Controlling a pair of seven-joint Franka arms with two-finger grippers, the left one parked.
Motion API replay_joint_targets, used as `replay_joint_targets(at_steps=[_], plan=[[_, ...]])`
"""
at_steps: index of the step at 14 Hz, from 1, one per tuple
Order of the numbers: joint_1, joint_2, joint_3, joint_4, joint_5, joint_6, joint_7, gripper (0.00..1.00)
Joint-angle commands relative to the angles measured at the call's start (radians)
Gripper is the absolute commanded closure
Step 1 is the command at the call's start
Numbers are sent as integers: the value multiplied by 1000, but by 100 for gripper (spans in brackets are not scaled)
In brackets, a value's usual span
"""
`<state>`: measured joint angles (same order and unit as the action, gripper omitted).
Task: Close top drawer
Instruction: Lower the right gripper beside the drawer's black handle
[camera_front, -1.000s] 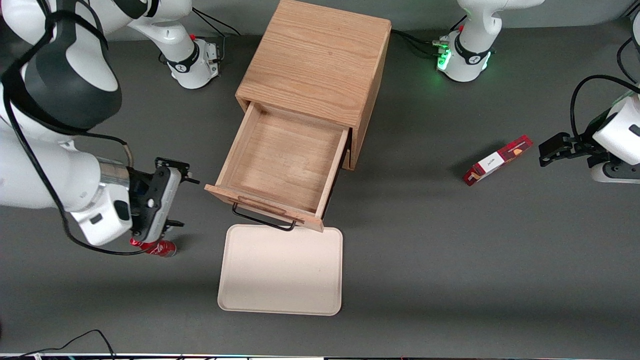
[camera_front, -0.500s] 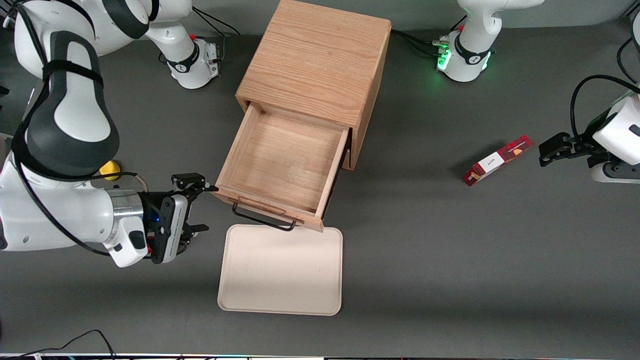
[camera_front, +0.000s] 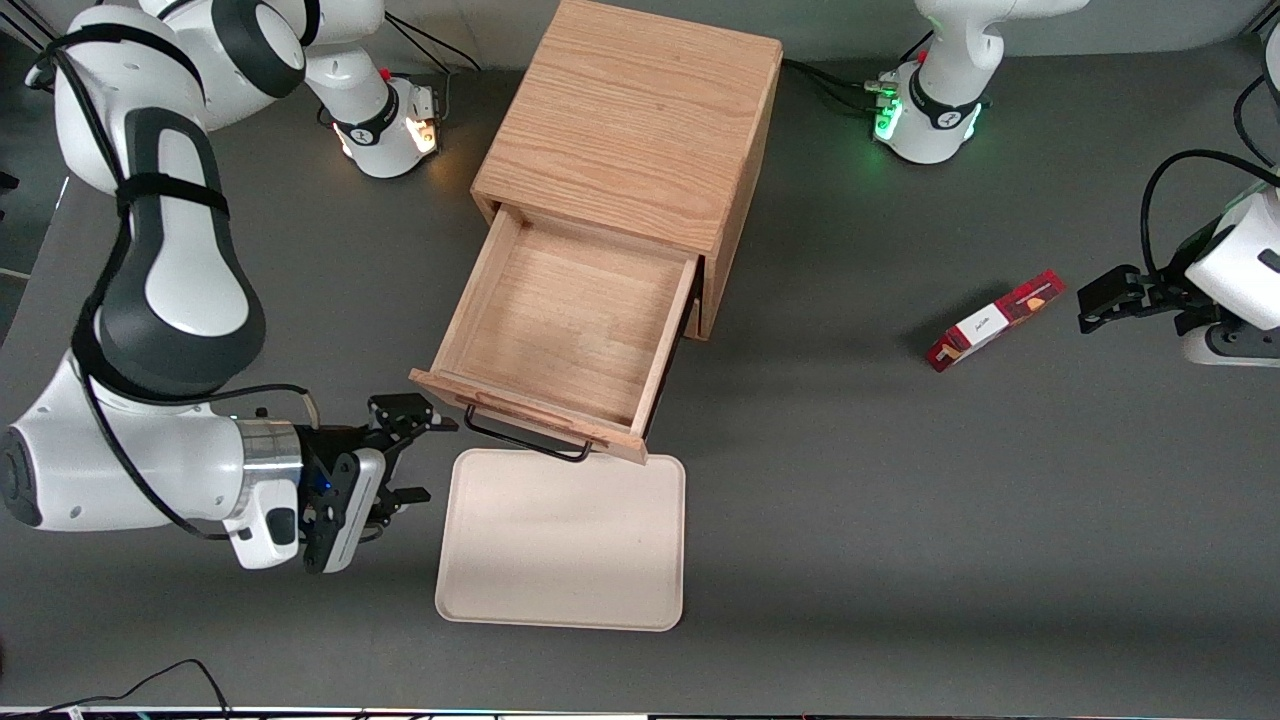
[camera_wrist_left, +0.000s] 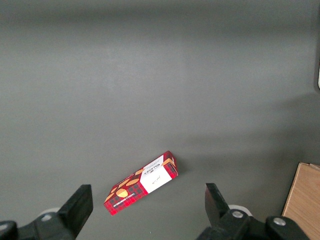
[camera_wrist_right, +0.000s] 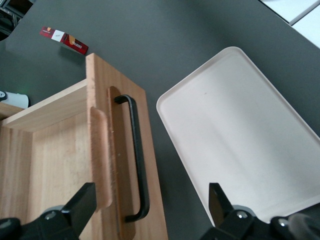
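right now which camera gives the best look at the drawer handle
The right wrist view: the black handle runs in full along the top drawer front, just ahead of the open gripper. The front view shows only its thin bar under the drawer's front edge. The left wrist view does not show it.

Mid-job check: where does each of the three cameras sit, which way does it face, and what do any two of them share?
Front view: high, facing the robots, looking down on the cabinet, open top drawer, tray and both arms; the open gripper hangs beside the drawer front.
Right wrist view: on the working arm, facing the drawer handle and tray; fingertips show.
Left wrist view: on the parked arm, facing the table and red box.
Shared: the red box appears in all three views.
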<state>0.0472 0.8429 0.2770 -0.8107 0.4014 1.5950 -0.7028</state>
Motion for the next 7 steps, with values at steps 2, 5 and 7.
replay_joint_targets(at_steps=[2, 5, 7], plan=[[40, 36, -36, 24, 10, 23, 29, 0], [45, 35, -27, 12, -47, 17, 25, 0], [54, 33, -25, 2, -59, 10, 26, 0]])
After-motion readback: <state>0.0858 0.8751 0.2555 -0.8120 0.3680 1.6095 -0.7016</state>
